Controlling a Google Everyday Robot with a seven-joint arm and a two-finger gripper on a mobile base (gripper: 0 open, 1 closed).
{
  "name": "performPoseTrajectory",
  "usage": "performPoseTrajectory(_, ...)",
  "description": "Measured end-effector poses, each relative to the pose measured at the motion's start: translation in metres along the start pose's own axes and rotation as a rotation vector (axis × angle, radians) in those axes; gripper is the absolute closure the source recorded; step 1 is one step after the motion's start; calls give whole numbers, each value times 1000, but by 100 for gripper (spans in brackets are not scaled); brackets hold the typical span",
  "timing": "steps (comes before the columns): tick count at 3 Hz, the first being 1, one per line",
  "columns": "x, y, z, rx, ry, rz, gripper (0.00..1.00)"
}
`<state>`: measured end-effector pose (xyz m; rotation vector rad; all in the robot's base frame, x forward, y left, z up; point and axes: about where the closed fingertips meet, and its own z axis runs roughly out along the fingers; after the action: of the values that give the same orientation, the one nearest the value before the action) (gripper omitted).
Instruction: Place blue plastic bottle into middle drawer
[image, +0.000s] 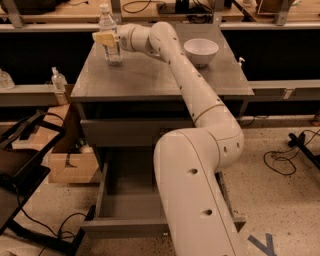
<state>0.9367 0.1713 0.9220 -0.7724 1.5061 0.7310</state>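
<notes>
The blue plastic bottle (111, 35), clear with a white cap, stands upright at the far left corner of the grey cabinet top (150, 77). My gripper (106, 39) is at the bottle's mid-height, right against it, with the arm reaching in from the right. The middle drawer (127, 200), the lowest one, is pulled open below the cabinet. Its inside looks empty, and my arm's base hides its right part.
A white bowl (201, 50) sits at the far right of the cabinet top. A closed grey drawer (130, 131) is above the open one. A small white-capped bottle (59, 82) stands on a shelf at left. A cardboard box (70, 165) and a black stand are on the floor at left.
</notes>
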Motion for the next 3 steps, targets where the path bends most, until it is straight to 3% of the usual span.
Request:
performPoseTrajectory(1, 1, 2, 3, -4, 1, 1, 65)
performPoseTrajectory(2, 3, 6, 6, -9, 3, 3, 96)
performPoseTrajectory(3, 4, 7, 7, -11, 4, 3, 100)
